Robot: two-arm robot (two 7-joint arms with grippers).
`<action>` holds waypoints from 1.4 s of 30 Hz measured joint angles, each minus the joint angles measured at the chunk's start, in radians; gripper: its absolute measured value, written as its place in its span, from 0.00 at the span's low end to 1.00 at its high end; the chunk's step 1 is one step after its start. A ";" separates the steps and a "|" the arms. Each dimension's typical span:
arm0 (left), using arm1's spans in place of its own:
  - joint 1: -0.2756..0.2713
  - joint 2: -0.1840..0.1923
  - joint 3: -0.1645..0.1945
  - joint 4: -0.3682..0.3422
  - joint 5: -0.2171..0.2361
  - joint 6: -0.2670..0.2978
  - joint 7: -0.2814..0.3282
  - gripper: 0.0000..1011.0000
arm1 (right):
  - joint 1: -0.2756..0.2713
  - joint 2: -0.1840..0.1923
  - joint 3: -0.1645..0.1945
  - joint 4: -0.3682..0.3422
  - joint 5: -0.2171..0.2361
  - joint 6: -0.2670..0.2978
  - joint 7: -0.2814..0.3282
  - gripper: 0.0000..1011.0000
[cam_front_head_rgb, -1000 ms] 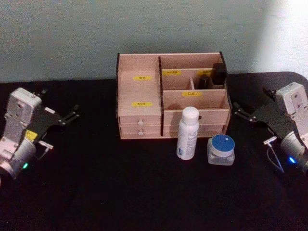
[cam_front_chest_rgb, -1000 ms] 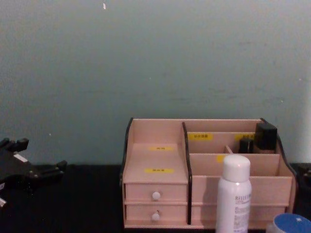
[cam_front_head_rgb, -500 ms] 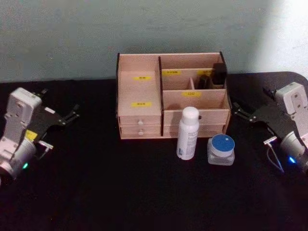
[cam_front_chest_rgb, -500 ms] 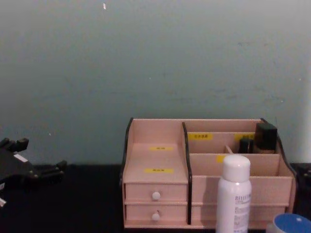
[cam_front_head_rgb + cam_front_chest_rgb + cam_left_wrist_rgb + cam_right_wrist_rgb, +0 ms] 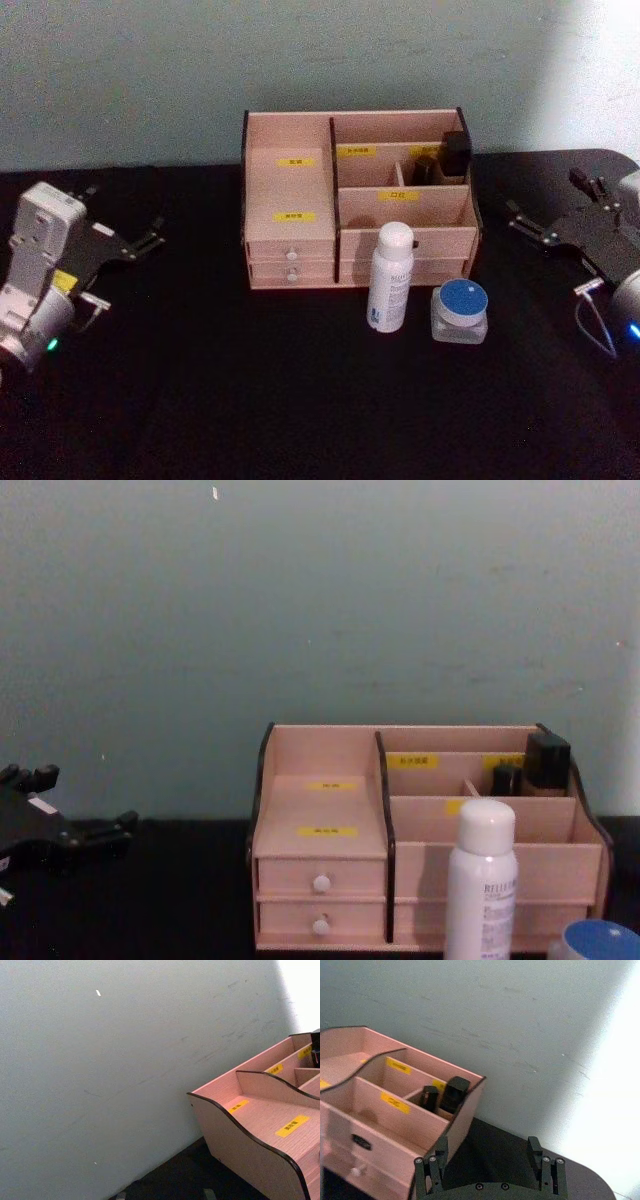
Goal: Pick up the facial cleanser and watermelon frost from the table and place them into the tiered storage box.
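I read the left gripper (image 5: 124, 216) as released, jaws spread and empty, over the black tabletop (image 5: 250, 400) well left of the pale pink wooden tiered storage box (image 5: 289, 188). The right gripper (image 5: 487, 1159) is likewise spread and empty, well right of the box. The white cylindrical capped bottle (image 5: 390, 277) stands upright just in front of the box's right drawers. The squat clear jar with blue lid (image 5: 461, 311) sits just beside it, on its right.

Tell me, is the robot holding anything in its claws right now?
Nothing. The left claw and right claw are both open and empty; the white spray bottle and the blue-lidded clear jar stand untouched on the black table.
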 joint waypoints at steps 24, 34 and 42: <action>0.000 0.000 0.000 0.000 0.000 0.000 0.000 0.99 | -0.129 0.099 -0.009 -0.185 0.047 -0.014 0.299 0.99; 0.000 0.000 0.000 0.000 0.000 0.000 0.000 0.99 | -0.089 0.060 -0.037 -0.134 0.091 0.015 0.424 0.99; 0.000 0.000 0.000 0.000 0.000 0.000 0.000 0.99 | -0.053 0.011 -0.043 -0.078 0.120 0.056 0.477 0.99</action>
